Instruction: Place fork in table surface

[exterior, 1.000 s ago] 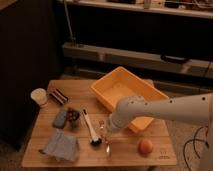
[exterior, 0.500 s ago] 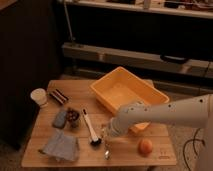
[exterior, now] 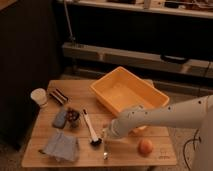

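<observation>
Since the earlier frames the arm has swung a little toward the near edge, carrying the gripper (exterior: 108, 136) lower over the boards, while everything else except the fork has kept its place. The one table surface (exterior: 160, 140), light planks filling most of the scene, carries one yellow bin (exterior: 129, 94) at the far right. The gripper hangs just near-left of that bin. It is shut. The single fork (exterior: 105, 149), slim and shiny, runs down from its fingers toward the front edge; whether it touches the wood I cannot tell. This looks like the release step, so the next move probably calls for letting go cleanly and lifting straight up. Also one grey cloth (exterior: 61, 146), one white-handled tool (exterior: 90, 131), one white cup (exterior: 39, 96) and one orange fruit (exterior: 145, 146).
</observation>
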Robot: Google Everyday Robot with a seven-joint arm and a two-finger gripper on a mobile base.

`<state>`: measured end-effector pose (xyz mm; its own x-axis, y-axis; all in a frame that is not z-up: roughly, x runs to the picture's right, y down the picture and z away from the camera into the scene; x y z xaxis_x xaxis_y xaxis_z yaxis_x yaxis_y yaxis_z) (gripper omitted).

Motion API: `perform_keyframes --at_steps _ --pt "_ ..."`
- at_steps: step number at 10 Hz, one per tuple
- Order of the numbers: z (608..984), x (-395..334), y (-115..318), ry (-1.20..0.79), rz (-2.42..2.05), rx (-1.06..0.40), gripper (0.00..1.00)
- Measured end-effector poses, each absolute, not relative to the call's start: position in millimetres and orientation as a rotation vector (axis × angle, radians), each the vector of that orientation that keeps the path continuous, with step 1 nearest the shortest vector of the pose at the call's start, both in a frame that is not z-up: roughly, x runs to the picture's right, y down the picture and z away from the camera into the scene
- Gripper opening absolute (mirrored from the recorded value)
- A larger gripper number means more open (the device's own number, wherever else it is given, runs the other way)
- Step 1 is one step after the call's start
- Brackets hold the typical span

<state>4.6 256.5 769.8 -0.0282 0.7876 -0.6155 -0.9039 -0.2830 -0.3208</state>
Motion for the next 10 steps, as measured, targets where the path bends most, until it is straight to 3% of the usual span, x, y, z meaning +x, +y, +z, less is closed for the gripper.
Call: perform_keyframes --at_steps 6,7,8,10 --pt "777.7 10.8 264.8 0.197 1.791 -0.864 0.01" --pt "778.4 10.2 265.0 0.184 1.782 -0.882 0.05" --pt "779.4 11.7 266.0 0.169 1.769 -0.901 0.18" --pt "780.8 8.3 266.3 0.163 1.756 -0.913 0.34"
